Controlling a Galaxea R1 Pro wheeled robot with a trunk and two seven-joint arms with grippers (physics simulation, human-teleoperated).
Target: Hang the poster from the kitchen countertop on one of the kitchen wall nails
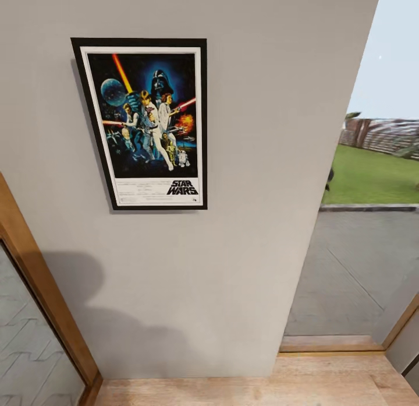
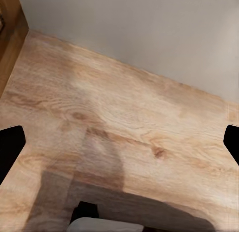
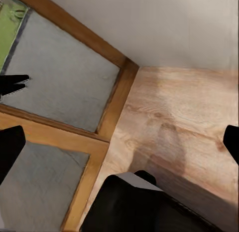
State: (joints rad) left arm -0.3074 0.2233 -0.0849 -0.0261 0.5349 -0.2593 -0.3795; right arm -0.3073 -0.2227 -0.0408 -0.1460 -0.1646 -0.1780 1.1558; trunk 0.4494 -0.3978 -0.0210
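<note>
The poster [image 1: 145, 123] hangs flat and upright on the grey wall [image 1: 262, 161], high and left of centre, above the wooden floor [image 1: 326, 382]. Both the left end effector [image 2: 119, 139] and the right end effector [image 3: 119, 137] are released, fingertips spread wide apart over the floor, grasping nothing.

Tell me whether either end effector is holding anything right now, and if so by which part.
Nothing is held. Both wrist views show bare wooden floor between the open fingers, and the poster hangs on the wall.
</note>
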